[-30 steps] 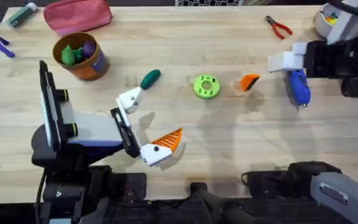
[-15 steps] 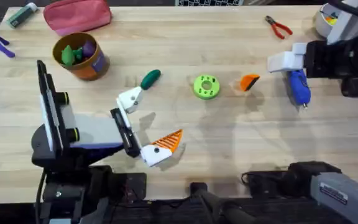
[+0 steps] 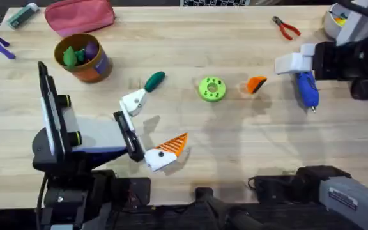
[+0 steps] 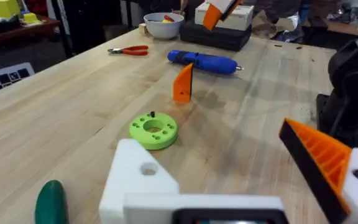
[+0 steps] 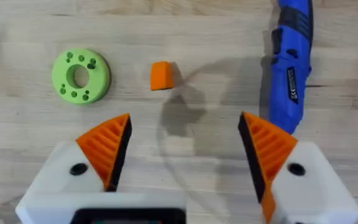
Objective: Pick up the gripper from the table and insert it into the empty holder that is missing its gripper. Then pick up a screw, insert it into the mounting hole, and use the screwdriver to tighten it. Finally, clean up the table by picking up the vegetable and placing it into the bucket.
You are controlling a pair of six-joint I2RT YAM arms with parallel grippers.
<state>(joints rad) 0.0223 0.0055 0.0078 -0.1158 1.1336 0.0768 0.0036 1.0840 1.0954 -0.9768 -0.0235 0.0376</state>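
Near the middle of the surface (image 3: 235,147) I see the orange fingertip (image 3: 256,84) lying loose, right of a green disc (image 3: 212,89). My right pincer (image 5: 182,152) hangs open above it; the left pincer (image 3: 147,128) is open too, its far holder (image 3: 133,101) bare.

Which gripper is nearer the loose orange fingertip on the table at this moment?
The right. The right gripper hangs open just short of the orange fingertip, beside the screwdriver. The left gripper sits beyond the green disc, farther away.
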